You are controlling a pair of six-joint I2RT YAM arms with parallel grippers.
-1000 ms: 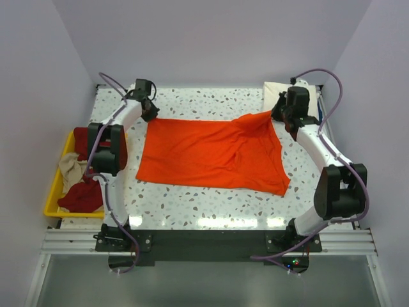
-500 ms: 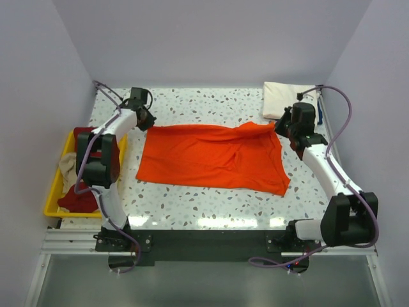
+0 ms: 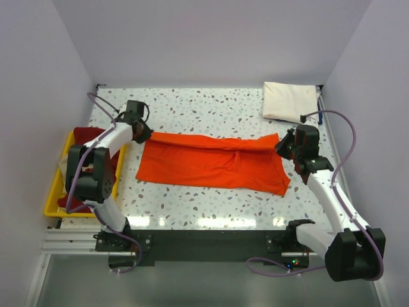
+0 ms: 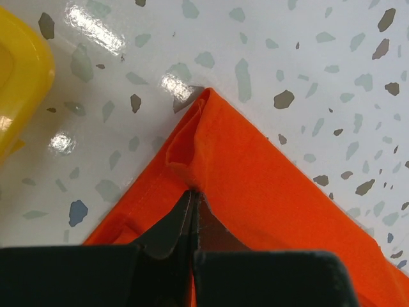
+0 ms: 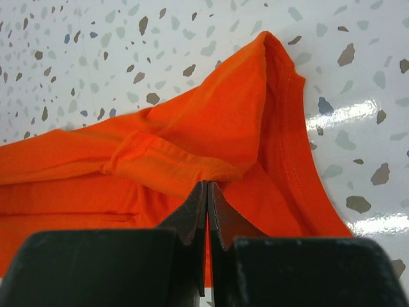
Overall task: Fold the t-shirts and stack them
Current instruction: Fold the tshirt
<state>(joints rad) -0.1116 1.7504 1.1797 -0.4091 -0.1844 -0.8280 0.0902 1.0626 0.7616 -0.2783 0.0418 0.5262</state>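
The bright orange t-shirt [image 3: 211, 165] lies across the middle of the table, its far edge folded toward the near edge. My left gripper [image 3: 144, 133] is shut on its far left corner [image 4: 192, 137]. My right gripper [image 3: 282, 144] is shut on its far right corner [image 5: 192, 160]. A folded cream-white t-shirt [image 3: 289, 100] lies at the far right corner of the table. Dark red [image 3: 85, 135] and beige [image 3: 66, 165] t-shirts lie crumpled in the tray at the left.
The yellow plastic tray [image 3: 54, 206] sits on the table's left side, and its rim [image 4: 22, 83] shows in the left wrist view. The speckled tabletop [image 3: 211, 105] is walled on three sides.
Both grippers have pulled the orange shirt's far edge toward the near side, folding it over. The shirt now looks narrower front to back.
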